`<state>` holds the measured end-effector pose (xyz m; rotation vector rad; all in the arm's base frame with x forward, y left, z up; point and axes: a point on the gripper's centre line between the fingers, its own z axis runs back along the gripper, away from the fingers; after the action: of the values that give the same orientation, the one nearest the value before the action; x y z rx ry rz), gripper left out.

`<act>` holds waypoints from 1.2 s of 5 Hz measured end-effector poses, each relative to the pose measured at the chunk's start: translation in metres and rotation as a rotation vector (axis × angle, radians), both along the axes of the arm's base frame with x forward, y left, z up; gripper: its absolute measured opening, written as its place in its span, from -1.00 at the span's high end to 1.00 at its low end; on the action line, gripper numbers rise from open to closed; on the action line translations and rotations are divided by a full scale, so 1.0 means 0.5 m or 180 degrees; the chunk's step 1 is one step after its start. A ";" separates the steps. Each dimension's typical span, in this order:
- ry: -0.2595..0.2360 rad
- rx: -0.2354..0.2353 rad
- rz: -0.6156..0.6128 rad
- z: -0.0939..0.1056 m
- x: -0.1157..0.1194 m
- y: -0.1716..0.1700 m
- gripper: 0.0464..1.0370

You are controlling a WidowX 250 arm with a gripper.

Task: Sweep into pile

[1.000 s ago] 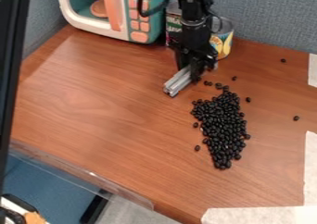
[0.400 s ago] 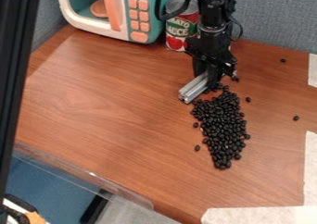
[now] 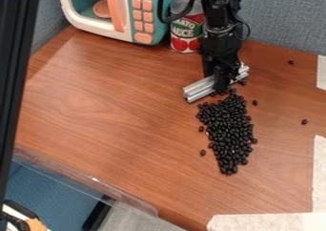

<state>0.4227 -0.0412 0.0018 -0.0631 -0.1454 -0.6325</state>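
Note:
My gripper (image 3: 219,86) hangs low at the upper right of centre, shut on a silvery metal bar (image 3: 199,89). The bar lies slantwise, its left end lower, and sticks out on both sides of the gripper. Right below it a long heap of black beans (image 3: 228,132) runs down the table, narrowing toward its lower end. A few beans touch or sit close under the bar. Single beans lie apart, one (image 3: 202,152) left of the heap, another (image 3: 304,121) to its right and one (image 3: 291,62) farther back.
A toy microwave (image 3: 115,10) stands at the back left, with a tomato sauce can (image 3: 186,29) beside it, left of the arm. White tape (image 3: 267,221) marks the front right and right edges. A clear strip (image 3: 83,177) borders the table's front left edge.
The gripper and bar have moved right and slightly down to the heap's top, and the bar has turned flatter. Beans near the top have been pushed closer together. The sauce can came into fuller view.

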 end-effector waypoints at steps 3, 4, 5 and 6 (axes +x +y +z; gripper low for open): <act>-0.0204 0.0183 -0.0689 0.002 -0.019 -0.048 0.35; -0.0202 0.0227 -0.0885 0.002 -0.045 -0.086 0.35; -0.0207 0.0255 -0.0974 0.002 -0.062 -0.102 0.35; -0.0206 0.0304 -0.1087 0.002 -0.077 -0.106 0.35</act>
<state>0.3840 -0.0940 0.0028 0.0258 -0.1685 -0.9820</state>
